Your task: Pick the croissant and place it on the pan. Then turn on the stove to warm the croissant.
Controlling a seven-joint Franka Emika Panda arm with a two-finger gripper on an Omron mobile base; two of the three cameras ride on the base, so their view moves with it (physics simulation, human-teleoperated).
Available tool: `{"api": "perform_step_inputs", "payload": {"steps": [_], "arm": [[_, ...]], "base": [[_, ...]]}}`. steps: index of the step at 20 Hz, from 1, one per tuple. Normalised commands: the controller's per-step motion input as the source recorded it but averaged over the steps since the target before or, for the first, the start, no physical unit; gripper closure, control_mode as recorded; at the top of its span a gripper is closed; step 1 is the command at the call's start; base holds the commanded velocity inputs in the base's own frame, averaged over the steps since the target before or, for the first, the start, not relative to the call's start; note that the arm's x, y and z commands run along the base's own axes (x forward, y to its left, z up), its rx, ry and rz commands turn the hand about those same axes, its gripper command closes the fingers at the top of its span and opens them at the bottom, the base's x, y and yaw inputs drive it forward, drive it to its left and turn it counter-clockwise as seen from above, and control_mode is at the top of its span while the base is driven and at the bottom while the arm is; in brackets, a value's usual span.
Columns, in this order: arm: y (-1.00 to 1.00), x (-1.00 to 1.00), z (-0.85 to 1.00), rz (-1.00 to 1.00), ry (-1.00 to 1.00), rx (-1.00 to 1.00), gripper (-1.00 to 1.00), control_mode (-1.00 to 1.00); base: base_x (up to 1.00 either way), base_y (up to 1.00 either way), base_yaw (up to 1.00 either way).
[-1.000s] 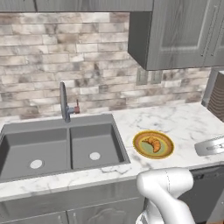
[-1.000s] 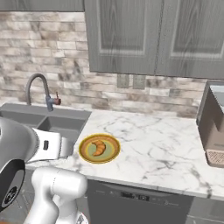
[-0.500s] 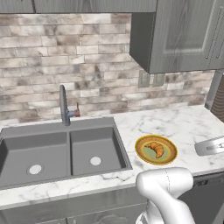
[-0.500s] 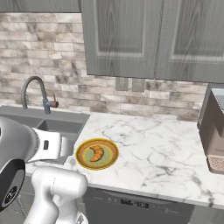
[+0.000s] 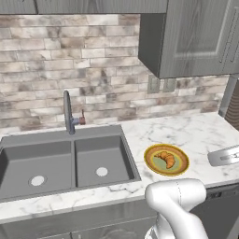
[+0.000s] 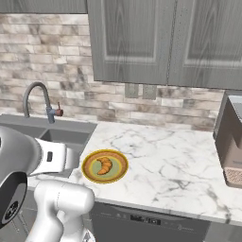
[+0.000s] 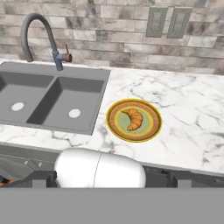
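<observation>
The croissant [image 5: 166,159] lies in the middle of a round yellow-orange plate [image 5: 151,163] with a greenish centre, on the white marble counter [image 5: 191,133]. In the right base view the same croissant [image 6: 104,165] sits on the plate [image 6: 89,170] near the counter's front edge, and the hand view shows the croissant [image 7: 134,119] curved, lying flat inside the plate's rim [image 7: 113,127].

Just left of the plate is a grey sink [image 5: 18,140] with 2 basins, each with a pale round drain. A curved grey faucet [image 5: 68,112] stands behind the divider, with a small reddish lever beside it.

A brick backsplash [image 5: 70,70] runs behind the counter, carrying 2 grey outlet plates [image 7: 167,22]. Grey wall cabinets [image 6: 156,42] hang above. A brownish appliance [image 6: 230,146] stands at the counter's right end in the right base view.

The pincer's fingertips cannot be made out in these views; its jaws stand spread wide, released, and nothing is seen held. The croissant rests untouched on its plate, apart from the arm.
</observation>
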Motion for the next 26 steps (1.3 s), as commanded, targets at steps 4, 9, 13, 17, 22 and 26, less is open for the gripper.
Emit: {"api": "perform_step_inputs", "payload": {"steps": [4, 9, 13, 17, 22, 26], "arm": [[0.0, 0.0, 0.0, 0.0, 0.0, 0.0, -1.0, -1.0], [0.0, 0.04, -0.09, -0.01, 0.01, 0.0, -1.0, -1.0], [0.0, 0.32, -0.17, -0.04, 0.09, 0.0, -1.0, -1.0], [0.0, 0.4, -0.2, -0.07, 0.12, 0.0, -1.0, -1.0], [0.0, 0.36, -0.19, -0.06, 0.13, 0.0, -1.0, -1.0], [-0.01, 0.18, -0.17, -0.01, 0.12, 0.0, -1.0, -1.0]], "base": [[0.0, 0.0, 0.0], [0.0, 0.0, 0.0], [0.0, 0.0, 0.0], [0.0, 0.0, 0.0], [0.0, 0.0, 0.0], [0.0, 0.0, 0.0]]}}
